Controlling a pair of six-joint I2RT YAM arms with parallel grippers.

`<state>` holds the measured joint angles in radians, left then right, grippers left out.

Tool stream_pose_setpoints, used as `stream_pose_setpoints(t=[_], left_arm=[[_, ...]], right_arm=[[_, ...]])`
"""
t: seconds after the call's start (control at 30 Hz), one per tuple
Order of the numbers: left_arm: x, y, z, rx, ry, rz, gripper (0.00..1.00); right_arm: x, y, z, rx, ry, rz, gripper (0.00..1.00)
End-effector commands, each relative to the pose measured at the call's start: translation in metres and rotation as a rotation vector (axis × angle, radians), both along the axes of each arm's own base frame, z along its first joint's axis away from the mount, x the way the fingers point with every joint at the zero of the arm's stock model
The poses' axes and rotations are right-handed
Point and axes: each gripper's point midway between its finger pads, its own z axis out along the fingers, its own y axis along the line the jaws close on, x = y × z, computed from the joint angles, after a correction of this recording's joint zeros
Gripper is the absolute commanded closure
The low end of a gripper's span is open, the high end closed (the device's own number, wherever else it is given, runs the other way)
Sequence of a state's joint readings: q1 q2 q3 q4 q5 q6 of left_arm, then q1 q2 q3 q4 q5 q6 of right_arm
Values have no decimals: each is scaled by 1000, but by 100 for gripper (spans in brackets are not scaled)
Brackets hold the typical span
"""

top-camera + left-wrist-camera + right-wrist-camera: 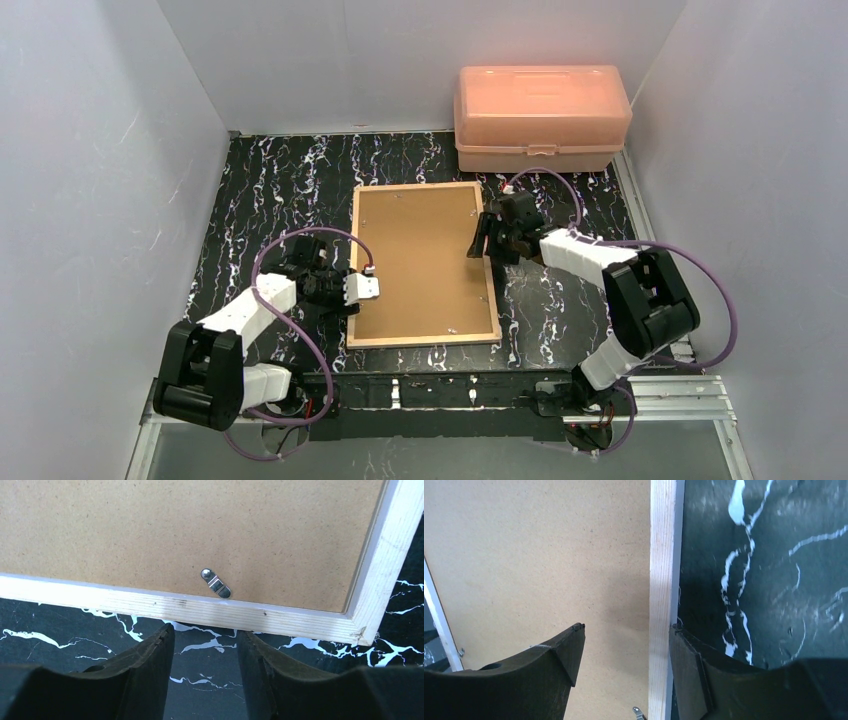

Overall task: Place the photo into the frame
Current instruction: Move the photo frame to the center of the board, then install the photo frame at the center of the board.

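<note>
Jaws stand open: left empty, right straddling the frame [661, 580] edge.

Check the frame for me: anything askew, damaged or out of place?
Nothing looks spilled or damaged. The frame lies back-up with the brown backing board seated in it, yet the photo shows in no view. The metal clip near the left gripper sits diagonally rather than square to the frame's edge.
</note>
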<state>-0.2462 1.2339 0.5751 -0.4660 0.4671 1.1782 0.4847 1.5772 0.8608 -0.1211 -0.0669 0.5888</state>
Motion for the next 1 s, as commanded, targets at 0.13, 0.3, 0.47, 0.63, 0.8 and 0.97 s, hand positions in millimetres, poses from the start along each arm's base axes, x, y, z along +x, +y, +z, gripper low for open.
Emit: stream_pose_setpoints(t=[0.13, 0.3, 0.47, 0.63, 0.8, 0.97], left_arm=[[-16, -3, -1, -32, 44, 23, 54], [-14, -19, 15, -118, 89, 57, 54], [-7, -12, 31, -112, 112, 118, 54], [22, 2, 55, -194, 135, 285, 53], [60, 2, 59, -257, 230, 440, 52], [76, 2, 50, -252, 242, 437, 51]], right_arm=[[36, 33, 53, 42, -161, 52, 31], [9, 49, 90, 112, -211, -14, 30], [-47, 107, 92, 271, -160, 1, 30], [-87, 168, 89, 411, -96, 5, 30], [-105, 201, 81, 576, -34, -77, 31], [-120, 230, 78, 655, -5, -70, 31]])
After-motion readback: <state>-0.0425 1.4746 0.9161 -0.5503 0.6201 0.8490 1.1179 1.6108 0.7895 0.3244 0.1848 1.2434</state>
